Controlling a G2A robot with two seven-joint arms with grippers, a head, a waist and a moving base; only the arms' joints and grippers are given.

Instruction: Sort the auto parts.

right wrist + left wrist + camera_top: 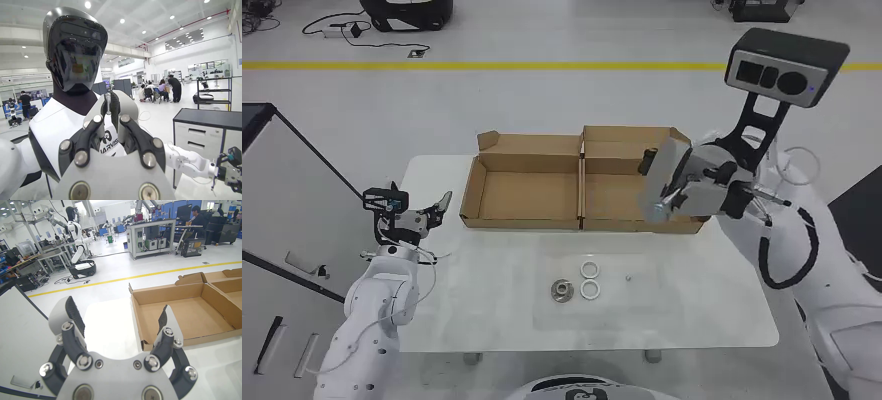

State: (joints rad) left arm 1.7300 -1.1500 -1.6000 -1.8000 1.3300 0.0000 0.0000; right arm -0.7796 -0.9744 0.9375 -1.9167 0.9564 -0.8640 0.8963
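Yellow floor line (132,276) running well beyond the left hand (118,302), cables (64,280) lying just past it. White panel (19,323) right beside that hand. Off beyond the right hand (109,94), there's a dark-topped drawer cabinet (206,132).

On the table (492,300), two rings (590,280) lie right of a hub (562,291), before two side-by-side boxes (582,190).

Metal hub (562,290), two white rings (590,270) on table (492,290); bolt (108,105), seemingly, in right gripper (110,95).

The left gripper (118,306) hangs with jaws spread wide above the white table (109,332). Near it, along the far edge, an open cardboard box (189,317) adjoins a second box (232,289).
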